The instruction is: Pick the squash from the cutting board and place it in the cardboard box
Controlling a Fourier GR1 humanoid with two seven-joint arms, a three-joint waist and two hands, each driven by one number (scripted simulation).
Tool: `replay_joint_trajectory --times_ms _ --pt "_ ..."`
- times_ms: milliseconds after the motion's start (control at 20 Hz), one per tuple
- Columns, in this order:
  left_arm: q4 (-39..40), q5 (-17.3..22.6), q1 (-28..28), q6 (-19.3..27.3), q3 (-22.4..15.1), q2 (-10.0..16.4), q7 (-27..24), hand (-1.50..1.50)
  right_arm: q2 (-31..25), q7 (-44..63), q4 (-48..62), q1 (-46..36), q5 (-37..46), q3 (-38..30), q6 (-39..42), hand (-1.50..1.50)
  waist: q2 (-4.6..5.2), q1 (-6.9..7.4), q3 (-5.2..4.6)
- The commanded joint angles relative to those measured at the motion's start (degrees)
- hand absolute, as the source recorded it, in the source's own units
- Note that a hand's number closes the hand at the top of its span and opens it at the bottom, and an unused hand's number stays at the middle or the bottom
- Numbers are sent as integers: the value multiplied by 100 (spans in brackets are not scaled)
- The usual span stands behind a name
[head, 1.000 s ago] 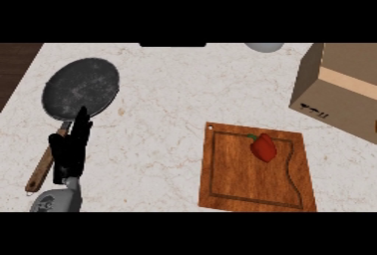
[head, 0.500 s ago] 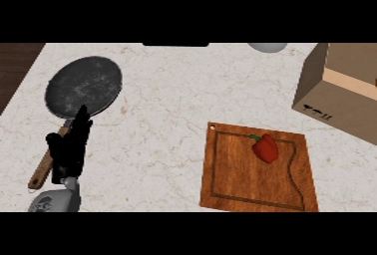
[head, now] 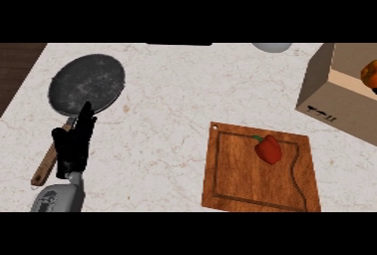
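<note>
Head view catches one robot hand only: the left robot hand [head: 74, 144], near the desk's left edge toward its front corner, rests open with fingers straight and pointing at the far edge, holding nothing. It lies across the line of the pan's wooden handle [head: 44, 168]; whether it touches the handle or hangs above it cannot be told. The right robot hand is out of view.

Just past the fingertips sits the dark pan [head: 87, 84], near the far left corner of the desk [head: 169, 104]. A pale bowl [head: 273, 47] shows at the far edge. Well apart, toward the front right, lies the cutting board [head: 247, 187]. On its far half rests a red bell pepper with a green stem end. Beyond the board, at the right edge, stands the cardboard box [head: 335, 107], open at the top, with the orange [head: 370, 74] squash held over it.

The squash is already picked up and on its way into the box. Since it is on the right side, the right robot hand seems to be the one holding it. It should lower the squash into the box. It should then open its fingers and leave the squash inside.
</note>
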Motion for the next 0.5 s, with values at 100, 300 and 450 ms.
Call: replay_joint_trajectory --times_ms 100,300,450 --pt "-258 -56 6 43 -153 -108 174 0 -162 -407 2002 -721 -32 -255 -137 -150 17 75 10" --pt "-40 -52 -122 31 -46 -13 170 0 -254 -896 2687 -1097 -355 -537 91 -150 42 67 11" --pt "-32 -44 251 -5 -112 -148 -300 0 -328 -1400 2809 -1273 -774 -870 350 -150 33 71 11"
